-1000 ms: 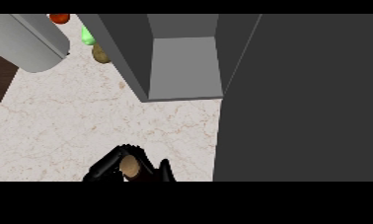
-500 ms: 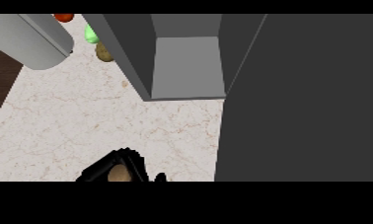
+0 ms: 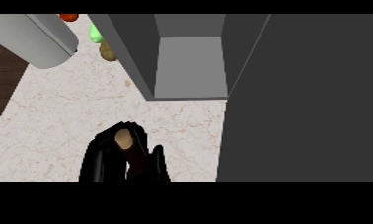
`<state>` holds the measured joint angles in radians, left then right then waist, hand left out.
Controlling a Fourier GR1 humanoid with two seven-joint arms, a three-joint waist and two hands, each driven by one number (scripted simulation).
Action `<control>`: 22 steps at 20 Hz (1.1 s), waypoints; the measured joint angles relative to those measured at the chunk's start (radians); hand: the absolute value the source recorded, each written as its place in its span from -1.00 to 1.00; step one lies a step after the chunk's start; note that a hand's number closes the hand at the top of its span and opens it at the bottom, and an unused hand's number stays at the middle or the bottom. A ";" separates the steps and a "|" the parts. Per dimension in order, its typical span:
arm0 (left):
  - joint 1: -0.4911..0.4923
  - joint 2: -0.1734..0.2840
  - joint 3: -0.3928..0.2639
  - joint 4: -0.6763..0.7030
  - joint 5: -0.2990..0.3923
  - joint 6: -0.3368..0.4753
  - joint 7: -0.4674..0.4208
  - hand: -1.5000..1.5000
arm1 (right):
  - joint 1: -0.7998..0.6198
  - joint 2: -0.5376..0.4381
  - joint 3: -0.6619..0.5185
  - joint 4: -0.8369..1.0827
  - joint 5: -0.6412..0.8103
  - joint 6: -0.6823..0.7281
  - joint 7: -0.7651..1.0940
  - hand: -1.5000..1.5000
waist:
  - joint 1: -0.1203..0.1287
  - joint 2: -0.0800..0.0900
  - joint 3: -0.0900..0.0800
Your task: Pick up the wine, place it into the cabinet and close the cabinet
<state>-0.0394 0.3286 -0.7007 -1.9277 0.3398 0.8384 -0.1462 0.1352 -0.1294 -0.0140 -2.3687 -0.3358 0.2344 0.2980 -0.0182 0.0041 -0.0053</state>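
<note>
While the dark wine bottle with the tan cork top [image 3: 125,141] is already lifted into a grasp at the lower edge of the head view, it stands upright over the pale marbled bench [image 3: 65,104] and has not yet reached the grey open-fronted cabinet [image 3: 189,65], which lies well apart, up and to the right. So 1 step looks done, the pick-up; placing the bottle inside and swinging the large dark grey cabinet door [image 3: 299,99] shut both remain. A black hand [image 3: 102,156] is curled round the bottle's neck and body, fingers wrapped on either side with only the cork and a strip of dark glass showing between them; which hand it is cannot be told for certain, though its place suggests the left. No other hand shows.
</note>
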 measured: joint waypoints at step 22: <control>-0.349 -0.302 0.233 0.655 -0.054 -0.190 -0.100 1.00 | 0.007 -0.032 -0.147 0.007 -0.046 0.078 0.007 -1.00 | 0.007 -0.004 0.005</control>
<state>-0.3884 0.0265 -0.4682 -1.2727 0.2861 0.6483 -0.2462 0.1425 -0.1613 -0.1610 -2.3621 -0.3817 0.3128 0.3049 -0.0113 -0.0001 0.0000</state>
